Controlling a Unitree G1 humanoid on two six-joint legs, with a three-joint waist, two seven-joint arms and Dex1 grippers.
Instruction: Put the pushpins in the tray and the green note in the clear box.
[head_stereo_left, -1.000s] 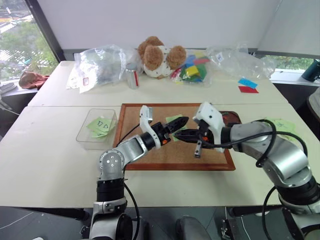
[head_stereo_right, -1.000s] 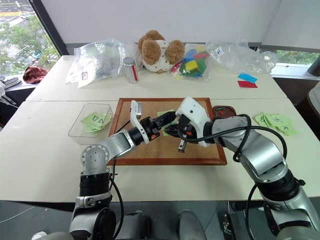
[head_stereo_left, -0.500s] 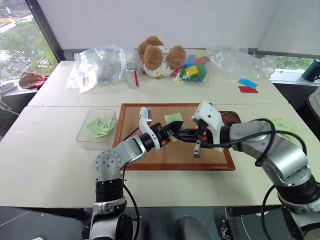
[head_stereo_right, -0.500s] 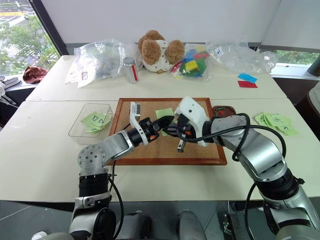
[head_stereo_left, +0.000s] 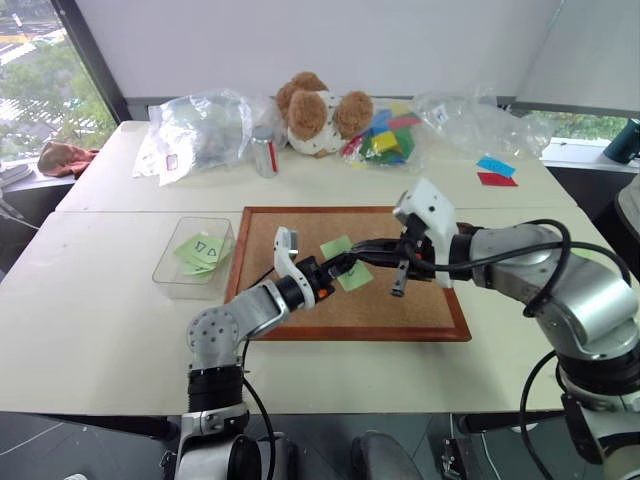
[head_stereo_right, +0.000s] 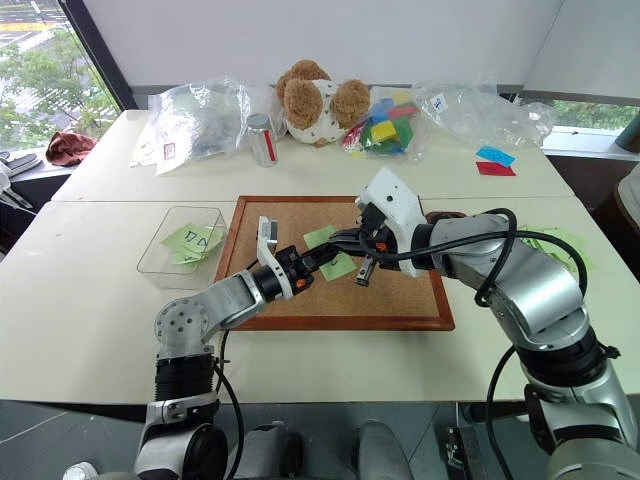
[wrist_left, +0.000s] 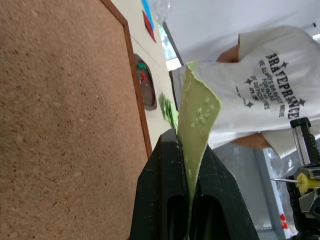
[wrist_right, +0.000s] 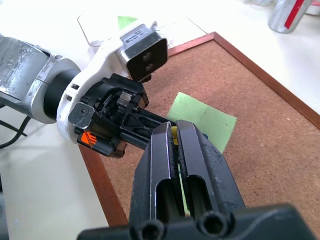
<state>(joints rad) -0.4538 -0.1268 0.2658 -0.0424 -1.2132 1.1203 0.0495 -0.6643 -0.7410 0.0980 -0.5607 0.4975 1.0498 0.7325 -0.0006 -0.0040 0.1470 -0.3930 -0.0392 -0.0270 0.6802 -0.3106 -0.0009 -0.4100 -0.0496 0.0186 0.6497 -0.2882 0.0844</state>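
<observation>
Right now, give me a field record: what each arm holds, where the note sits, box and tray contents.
left gripper: jaws shut on the green note
right gripper: jaws shut on a yellow pushpin
green note position: lifted over the cork board, between both grippers
clear box: left of the cork board, holds other green notes
tray: at the board's right edge, partly hidden by the right arm; holds red and green pushpins
loose green notes: on the table right of the board
</observation>
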